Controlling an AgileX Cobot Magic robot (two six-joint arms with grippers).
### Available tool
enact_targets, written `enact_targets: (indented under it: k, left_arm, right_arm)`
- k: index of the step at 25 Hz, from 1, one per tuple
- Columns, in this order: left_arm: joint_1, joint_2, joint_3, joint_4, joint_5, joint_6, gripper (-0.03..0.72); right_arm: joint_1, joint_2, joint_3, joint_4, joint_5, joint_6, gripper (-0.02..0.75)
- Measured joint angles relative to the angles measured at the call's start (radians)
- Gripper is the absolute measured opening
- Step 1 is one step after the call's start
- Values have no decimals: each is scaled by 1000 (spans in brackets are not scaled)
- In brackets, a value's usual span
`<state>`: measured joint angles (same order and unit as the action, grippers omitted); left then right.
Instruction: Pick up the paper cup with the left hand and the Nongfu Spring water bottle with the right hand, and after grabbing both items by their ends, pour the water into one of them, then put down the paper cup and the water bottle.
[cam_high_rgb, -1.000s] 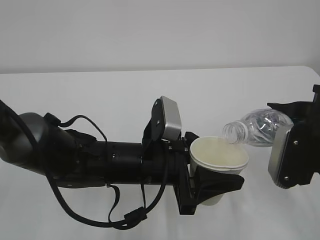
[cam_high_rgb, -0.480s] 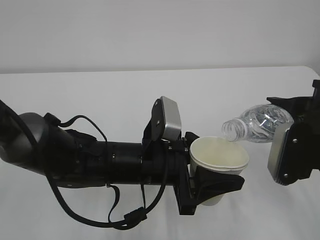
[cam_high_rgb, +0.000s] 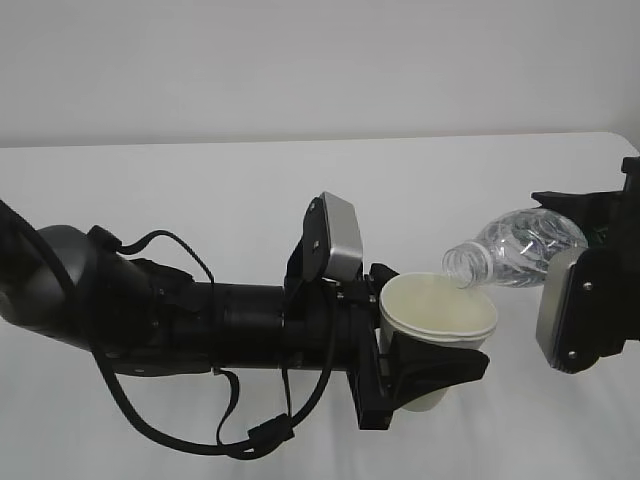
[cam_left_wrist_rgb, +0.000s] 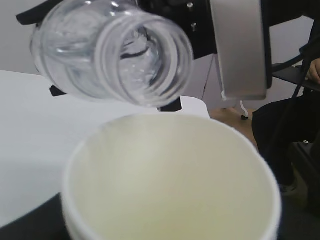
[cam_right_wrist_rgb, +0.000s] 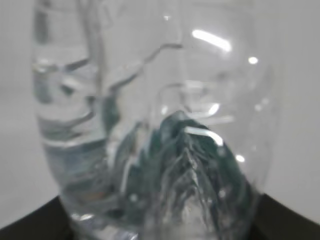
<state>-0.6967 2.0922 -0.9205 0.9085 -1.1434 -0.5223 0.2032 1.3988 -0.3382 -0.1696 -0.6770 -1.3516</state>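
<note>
Here the left hand (cam_high_rgb: 425, 365) gripped the paper cup (cam_high_rgb: 437, 325); the right hand (cam_high_rgb: 590, 255) clasped the tilted Nongfu Spring water bottle (cam_high_rgb: 515, 250), its mouth at the cup's rim.

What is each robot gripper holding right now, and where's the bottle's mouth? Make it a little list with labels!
left gripper: closed around the paper cup, held upright
right gripper: holding the water bottle by its base end
bottle tilt: lying nearly sideways, neck pointing toward the cup
bottle mouth: capless, just above the cup's rim on its far right side
water stream: none clearly visible
cup contents: cannot tell if water is inside
surface: white table
</note>
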Motion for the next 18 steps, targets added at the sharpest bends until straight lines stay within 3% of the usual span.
enact_targets:
  k: [18]
  left_arm:
    - [0,0,0,0,0,-2,470]
  right_arm:
    - [0,0,-18,0,-19,-44,421]
